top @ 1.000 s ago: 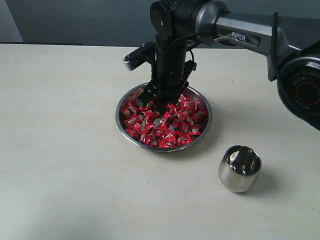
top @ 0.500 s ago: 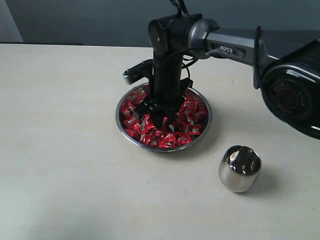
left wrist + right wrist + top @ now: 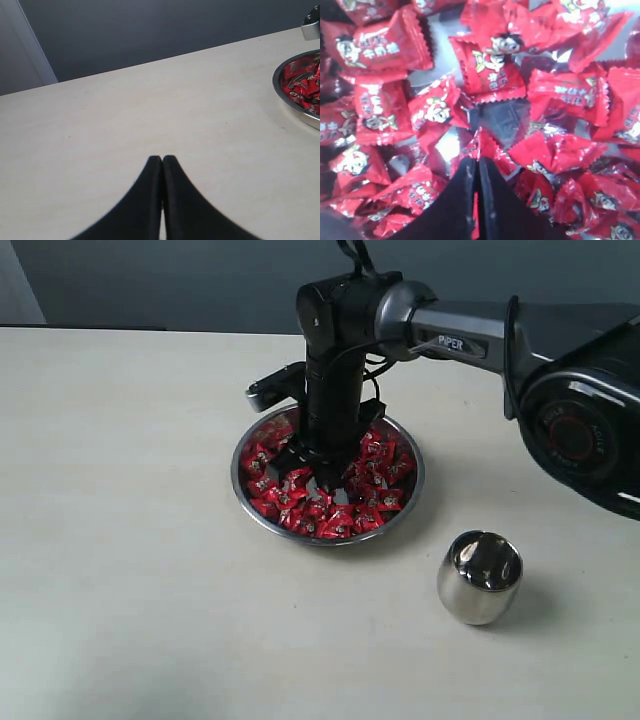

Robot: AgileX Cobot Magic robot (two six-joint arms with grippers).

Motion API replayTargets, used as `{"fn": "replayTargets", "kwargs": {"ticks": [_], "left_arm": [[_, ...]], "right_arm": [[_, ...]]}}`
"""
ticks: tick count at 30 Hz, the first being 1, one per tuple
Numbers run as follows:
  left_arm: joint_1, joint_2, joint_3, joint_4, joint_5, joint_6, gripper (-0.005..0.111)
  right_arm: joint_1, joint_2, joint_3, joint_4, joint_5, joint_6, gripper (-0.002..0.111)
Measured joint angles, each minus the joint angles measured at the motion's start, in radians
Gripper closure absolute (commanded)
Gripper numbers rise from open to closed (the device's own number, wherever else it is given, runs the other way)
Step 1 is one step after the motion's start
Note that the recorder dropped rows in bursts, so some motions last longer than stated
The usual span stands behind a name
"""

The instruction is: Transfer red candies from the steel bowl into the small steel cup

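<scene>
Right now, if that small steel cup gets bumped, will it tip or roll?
The small steel cup has rounded, barrel-like sides, so once tipped it would probably roll. Its polished surface looks slippery, so it would likely slide on the smooth table when pushed.

A pale, matte table (image 3: pixel 120 540) carries two things. A wide steel bowl (image 3: pixel 236 480) sits toward the far middle. A small rounded steel cup (image 3: pixel 479 577) (mirror-bright) stands nearer and to the right, well apart from it.
</scene>
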Motion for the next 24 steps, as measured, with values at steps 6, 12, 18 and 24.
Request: {"fn": "replayTargets", "kwargs": {"ticks": [6, 12, 18, 24], "left_arm": [[0.0, 0.0, 0.0, 0.0, 0.0, 0.0, 0.106], [0.0, 0.0, 0.0, 0.0, 0.0, 0.0, 0.106], [0.0, 0.0, 0.0, 0.0, 0.0, 0.0, 0.106], [0.0, 0.0, 0.0, 0.0, 0.0, 0.0, 0.106]], "right_arm": [[0.0, -0.067, 0.0, -0.003, -0.002, 0.002, 0.109], [0.0, -0.313, 0.125, 0.004, -0.008, 0.002, 0.109], [-0.008, -0.616, 0.543, -0.056, -0.001, 0.024, 0.109], [-0.123, -0.821, 0.839, -0.075, -0.101, 0.07, 0.109]]}}
